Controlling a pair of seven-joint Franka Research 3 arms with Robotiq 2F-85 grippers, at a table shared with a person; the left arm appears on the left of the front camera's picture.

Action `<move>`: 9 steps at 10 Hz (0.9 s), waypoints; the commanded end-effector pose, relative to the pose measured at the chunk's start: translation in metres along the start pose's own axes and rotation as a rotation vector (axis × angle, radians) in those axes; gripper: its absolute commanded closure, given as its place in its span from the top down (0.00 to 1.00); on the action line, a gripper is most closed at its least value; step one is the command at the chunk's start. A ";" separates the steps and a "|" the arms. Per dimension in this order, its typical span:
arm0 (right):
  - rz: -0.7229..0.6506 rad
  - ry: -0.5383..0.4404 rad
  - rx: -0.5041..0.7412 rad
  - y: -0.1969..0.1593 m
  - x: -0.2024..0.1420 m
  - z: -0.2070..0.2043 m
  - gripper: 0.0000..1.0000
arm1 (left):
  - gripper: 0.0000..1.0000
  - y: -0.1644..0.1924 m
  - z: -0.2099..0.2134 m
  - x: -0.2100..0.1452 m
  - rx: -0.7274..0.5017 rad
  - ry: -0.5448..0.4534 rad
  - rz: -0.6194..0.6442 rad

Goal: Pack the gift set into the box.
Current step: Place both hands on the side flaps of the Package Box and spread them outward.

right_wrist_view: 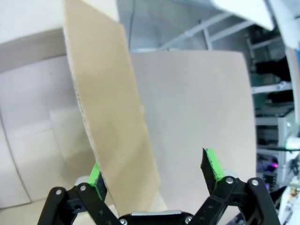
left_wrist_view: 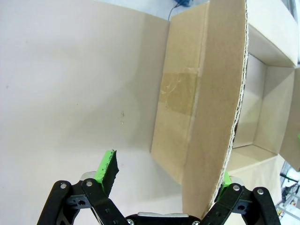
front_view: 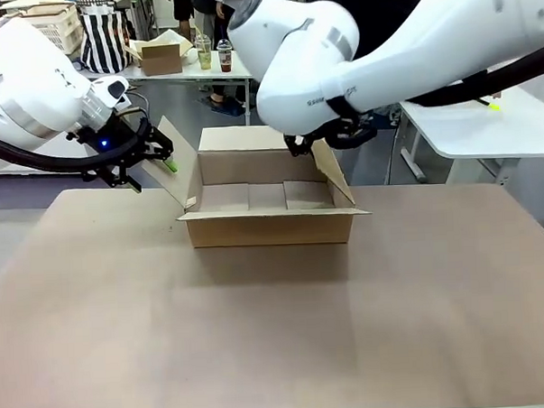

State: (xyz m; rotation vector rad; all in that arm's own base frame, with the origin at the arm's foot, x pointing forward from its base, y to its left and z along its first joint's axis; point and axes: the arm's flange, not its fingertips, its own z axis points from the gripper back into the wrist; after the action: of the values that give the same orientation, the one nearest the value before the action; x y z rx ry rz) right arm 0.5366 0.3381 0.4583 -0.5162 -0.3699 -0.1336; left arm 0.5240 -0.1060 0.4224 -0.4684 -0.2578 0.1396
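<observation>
Front view: the right gripper (front_view: pixel 319 142) is largely hidden behind its own white arm, and the near part of the floor of the box (front_view: pixel 271 227) is cut off by the front wall. The box is set on the brown table (front_view: pixel 259 331), toward the far middle, with its top open; bare cardboard bottom panels are seen inside it. Three flaps are counted standing: left, back and right; a fourth cannot be made out. In the left wrist view the left gripper (left_wrist_view: pixel 166 180) is spread wide, with the left flap (left_wrist_view: pixel 213 117) passing edge-on between its fingers, close by one finger (left_wrist_view: pixel 226 179); contact cannot be judged. In the right wrist view the right gripper is likewise held wide apart astride the right flap (right_wrist_view: pixel 112 126), and nothing is clamped. One smaller cardboard box (front_view: pixel 162 55) and two cups (front_view: pixel 204 51) are seen on a far table.
</observation>
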 end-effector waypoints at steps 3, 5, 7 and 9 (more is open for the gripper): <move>-0.115 0.069 0.026 -0.068 -0.011 -0.013 1.00 | 1.00 -0.001 0.003 -0.001 0.013 0.007 0.008; -0.085 0.064 0.003 -0.057 0.002 -0.004 1.00 | 1.00 -0.001 0.003 -0.001 0.013 0.007 0.008; -0.085 0.064 0.003 -0.057 0.002 -0.004 1.00 | 1.00 -0.001 0.003 -0.001 0.013 0.007 0.008; -0.086 0.068 0.019 -0.060 -0.002 -0.007 1.00 | 1.00 -0.001 0.003 -0.001 0.013 0.007 0.008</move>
State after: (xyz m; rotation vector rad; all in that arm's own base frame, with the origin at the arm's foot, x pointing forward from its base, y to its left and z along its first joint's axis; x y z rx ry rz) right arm 0.5240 0.2867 0.4772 -0.4744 -0.3246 -0.2245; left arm 0.5239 -0.1061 0.4224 -0.4685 -0.2575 0.1395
